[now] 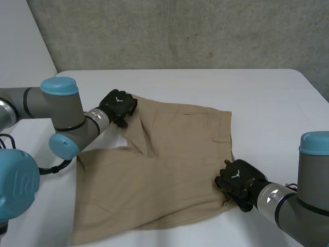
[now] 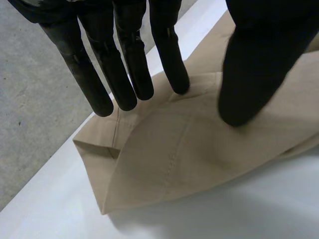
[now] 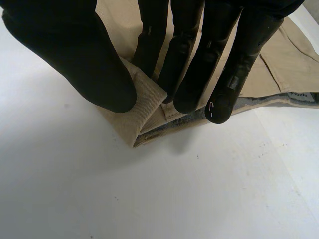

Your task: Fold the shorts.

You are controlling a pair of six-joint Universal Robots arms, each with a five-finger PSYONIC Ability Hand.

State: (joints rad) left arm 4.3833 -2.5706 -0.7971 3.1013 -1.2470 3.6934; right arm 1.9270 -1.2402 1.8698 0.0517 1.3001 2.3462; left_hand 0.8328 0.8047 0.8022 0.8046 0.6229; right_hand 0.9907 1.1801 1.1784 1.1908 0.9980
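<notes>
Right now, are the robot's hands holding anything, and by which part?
Yes, the shorts. The left hand is open over a corner of the far leg; the right hand pinches the near waistband corner.

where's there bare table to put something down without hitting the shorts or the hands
Bare table lies right of the shorts, out to the table's right edge, and along the far strip between the shorts and the wall. Crowded: the shorts' far-left corner, under the open left hand, and their near-right corner, pinched by the right hand.
</notes>
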